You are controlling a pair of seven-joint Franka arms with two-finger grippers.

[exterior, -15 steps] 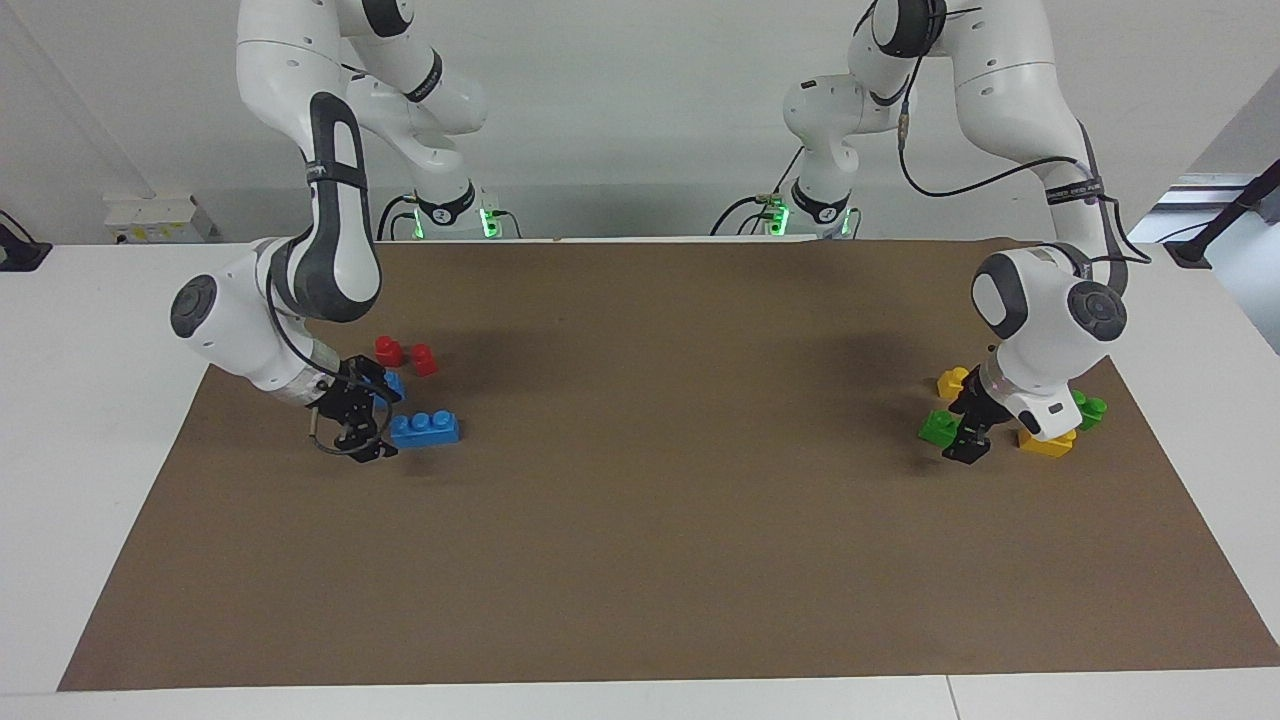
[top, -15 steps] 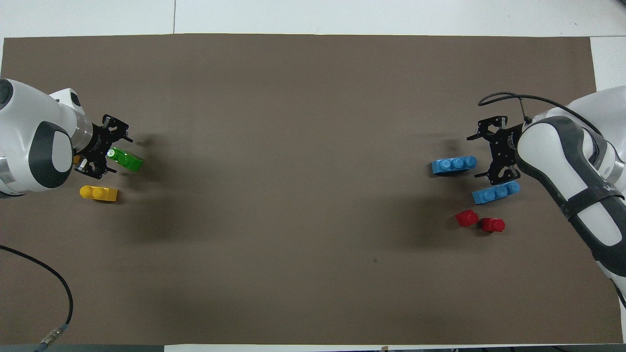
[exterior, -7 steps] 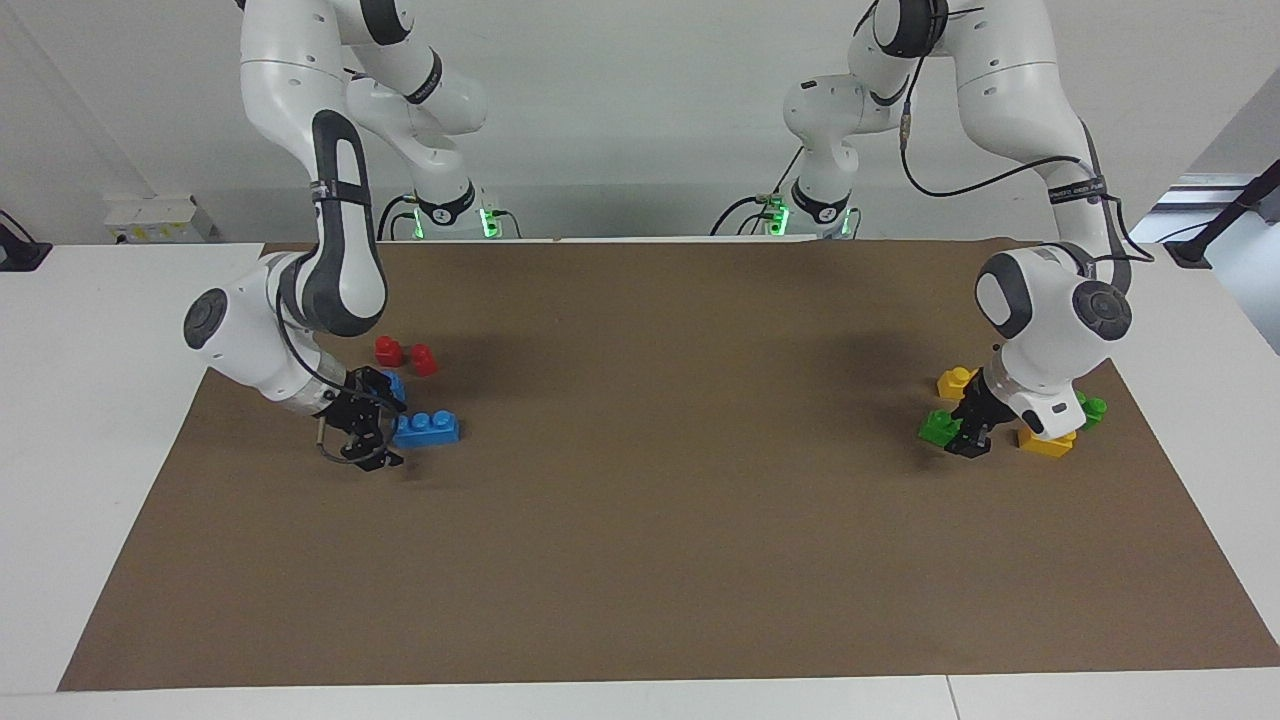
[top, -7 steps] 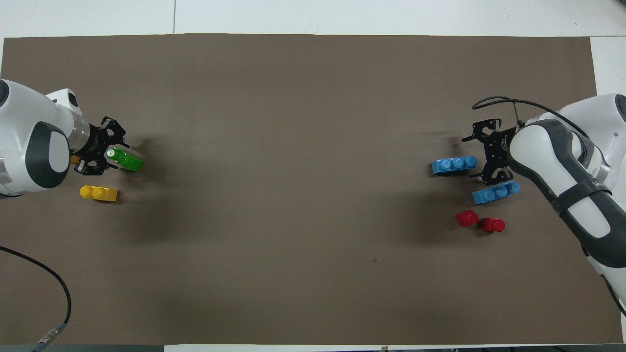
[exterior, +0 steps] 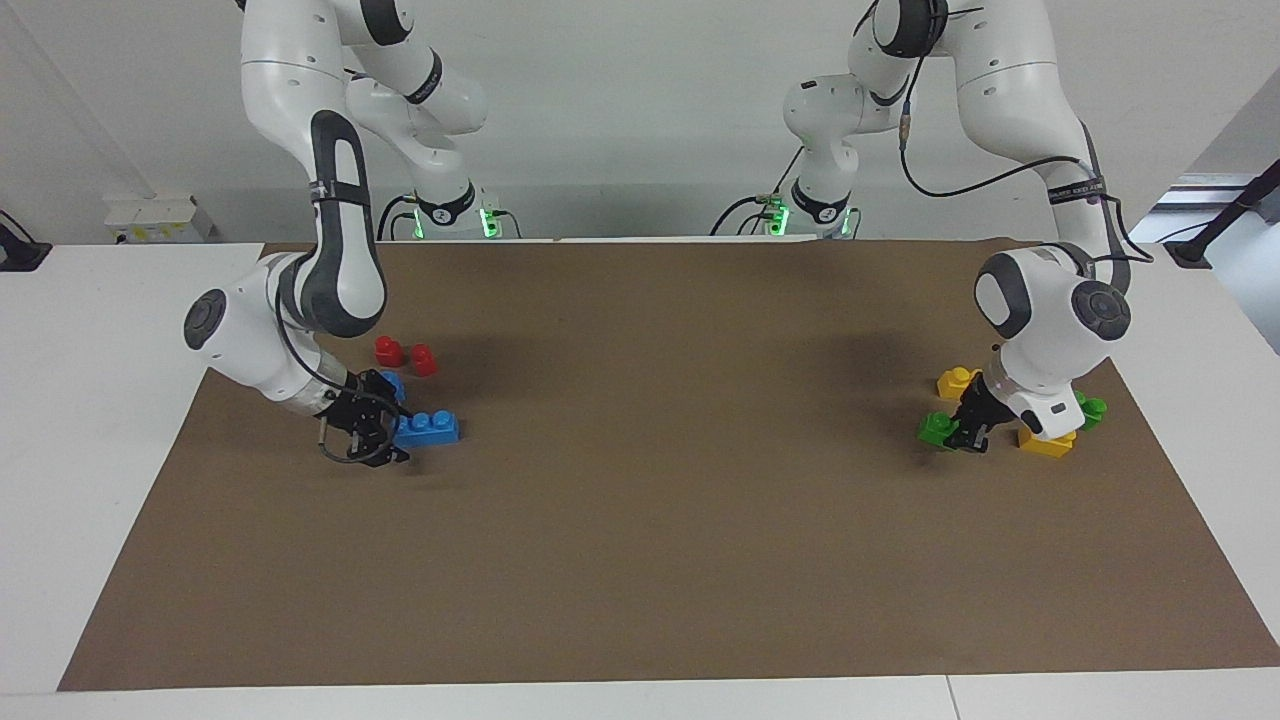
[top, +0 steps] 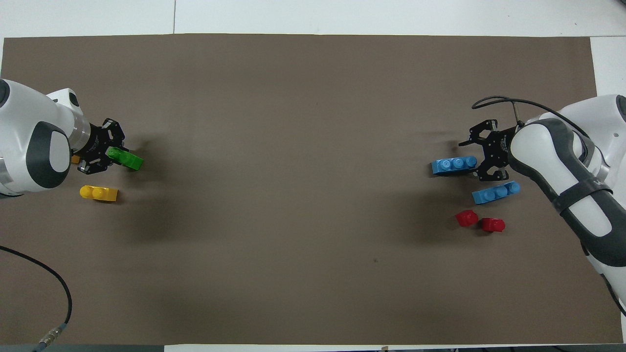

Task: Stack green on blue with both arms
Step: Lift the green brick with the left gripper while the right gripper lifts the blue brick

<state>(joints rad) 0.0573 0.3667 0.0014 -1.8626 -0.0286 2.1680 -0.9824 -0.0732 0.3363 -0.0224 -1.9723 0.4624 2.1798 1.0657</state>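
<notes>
- The left gripper (top: pixel 113 154) sits low at the left arm's end of the mat (top: pixel 313 146), clamped on the green brick (top: pixel 128 159). The brick sticks out sideways from the jaws, so the hold looks to be on one end only. On a lift it could pivot or slip out, and a tilted brick would not seat on studs.
- A yellow brick (top: pixel 99 193) lies just beside this grasp on the mat, with a second green brick (exterior: pixel 1090 408) and another yellow brick (exterior: pixel 953 381) close around the wrist. A sideways pull rather than a straight rise could knock them about.
- The right gripper (top: pixel 478 159) is down at the right arm's end of the mat, against the end of the blue brick (top: pixel 454 165). It does not grasp the brick yet and is only closing around it.
- The blue brick lies flat on the mat, studs up. If the right gripper closes off-centre on that end, it could twist or push the brick along the mat instead of gripping it.
- The second blue brick (top: pixel 496 192) lies just beside the right gripper on the mat, and the red blocks (top: pixel 467 217) are near it. A swing of the wrist could shove either.
- If both bricks end up held by one end, the meeting over the middle of the mat is the likeliest place for misalignment. Studs may miss the sockets and the green brick may drop.
</notes>
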